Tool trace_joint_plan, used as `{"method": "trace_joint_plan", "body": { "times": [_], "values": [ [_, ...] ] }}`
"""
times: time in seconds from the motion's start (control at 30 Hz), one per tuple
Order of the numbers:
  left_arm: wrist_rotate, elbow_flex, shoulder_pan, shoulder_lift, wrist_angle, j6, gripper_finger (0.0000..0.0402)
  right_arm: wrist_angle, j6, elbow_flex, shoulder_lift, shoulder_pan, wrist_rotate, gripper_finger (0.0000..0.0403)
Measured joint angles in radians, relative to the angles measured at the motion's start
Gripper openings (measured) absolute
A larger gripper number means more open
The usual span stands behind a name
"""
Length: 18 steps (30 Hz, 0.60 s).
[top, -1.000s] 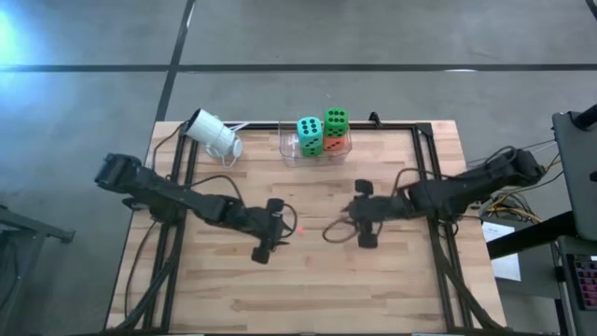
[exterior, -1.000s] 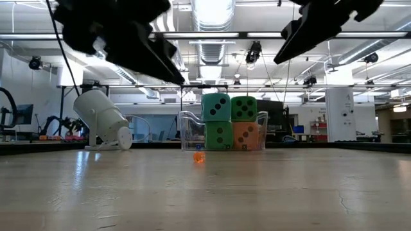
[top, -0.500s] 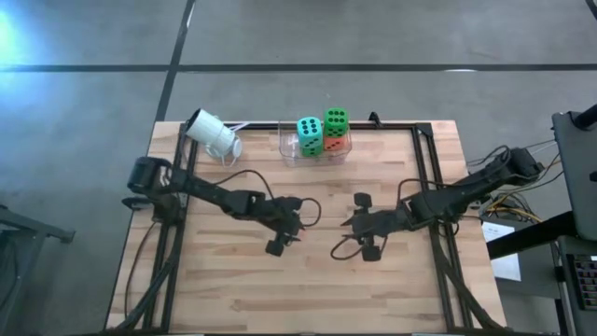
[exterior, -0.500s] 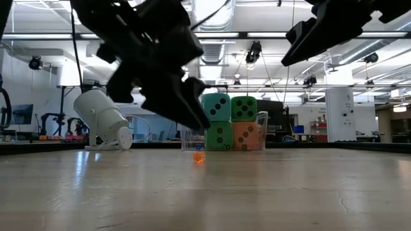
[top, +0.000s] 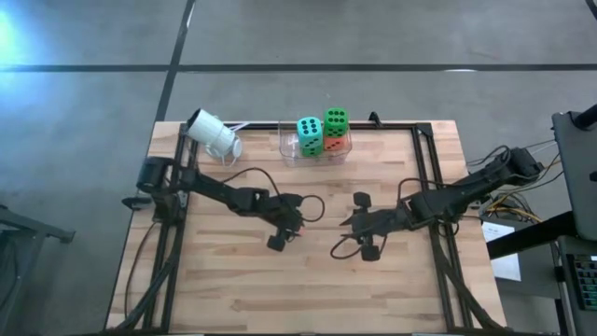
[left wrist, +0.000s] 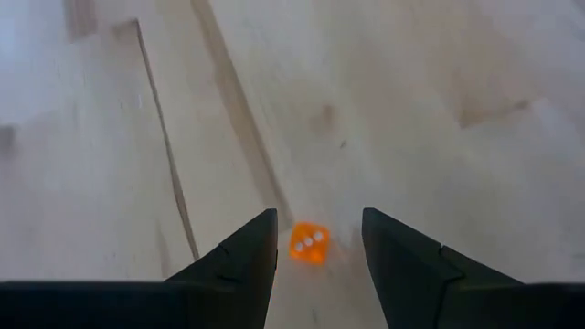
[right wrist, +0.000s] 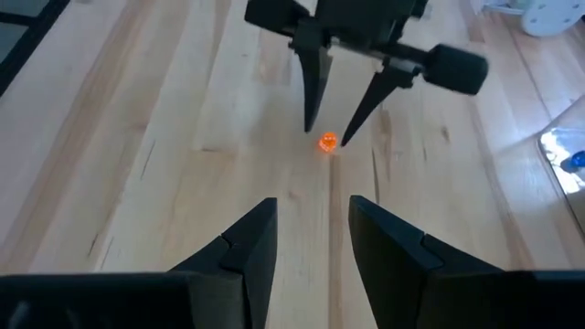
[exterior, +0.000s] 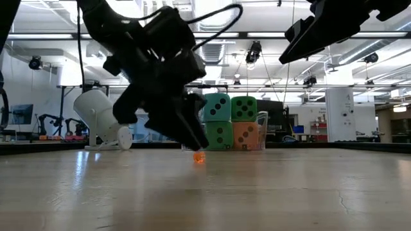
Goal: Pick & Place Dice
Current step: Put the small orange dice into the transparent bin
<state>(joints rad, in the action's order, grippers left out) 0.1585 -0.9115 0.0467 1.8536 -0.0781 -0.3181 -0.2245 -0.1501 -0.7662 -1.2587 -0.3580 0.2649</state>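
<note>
Tiny orange die (left wrist: 309,244) lying on bare wood near the table's middle, well in front of the clear bin (top: 289,147) holding the stacked big dice (top: 323,133). Left gripper (left wrist: 318,242) lowered over that die, fingers spread to either side, not yet touching; judged positioned for a pinch. Right gripper (top: 350,227) parked beside the die, raised, fingers parted and empty, likely kept clear. White cup (top: 214,134) tipped over, left of the bin.

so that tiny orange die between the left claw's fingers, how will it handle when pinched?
The tiny orange die looks translucent and hard, so probably rigid and light. Being so small between the open left claw, it may squirt out or tumble if pinched off-centre.
</note>
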Motion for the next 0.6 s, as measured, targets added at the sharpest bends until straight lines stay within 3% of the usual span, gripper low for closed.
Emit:
{"method": "trace_joint_plan", "body": {
  "times": [0.6],
  "values": [
    [0.006, -0.002, -0.018, 0.059, -0.013, 0.039, 0.0163, 0.007, 0.004, 0.000, 0.000, 0.000, 0.000, 0.0129]
  ]
}}
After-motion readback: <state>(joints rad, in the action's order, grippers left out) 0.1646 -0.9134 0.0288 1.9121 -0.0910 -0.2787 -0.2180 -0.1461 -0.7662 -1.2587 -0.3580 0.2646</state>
